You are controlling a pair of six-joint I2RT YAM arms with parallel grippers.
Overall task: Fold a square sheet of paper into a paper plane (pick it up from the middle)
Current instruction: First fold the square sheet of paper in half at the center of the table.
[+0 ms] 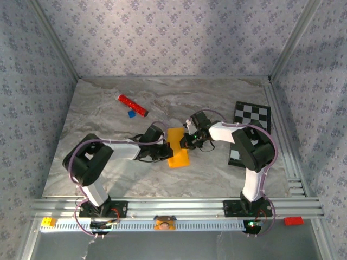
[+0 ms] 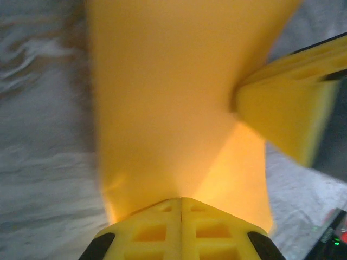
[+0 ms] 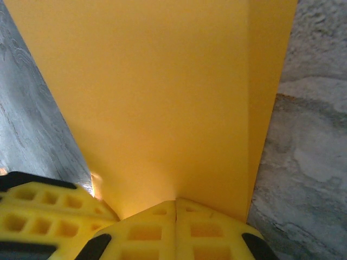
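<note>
At the worktop's (image 1: 217,179) centre, the square sheet of paper (image 1: 177,147) was folded down to a narrow orange-yellow rectangle, caught between both arms. The left fingers (image 2: 179,211) were pressed together on its nine o'clock edge, and the right fingers (image 3: 174,212) were clamped on it from about two o'clock. A red cylinder (image 1: 133,105) lay well clear at eleven o'clock. Flimsy stuff, by the look of it: light, limp, quick to buckle or tear if the arms pulled against each other. The best hold, I reckoned, was a doubled edge near mid-length, where the layers stiffened it.
</note>
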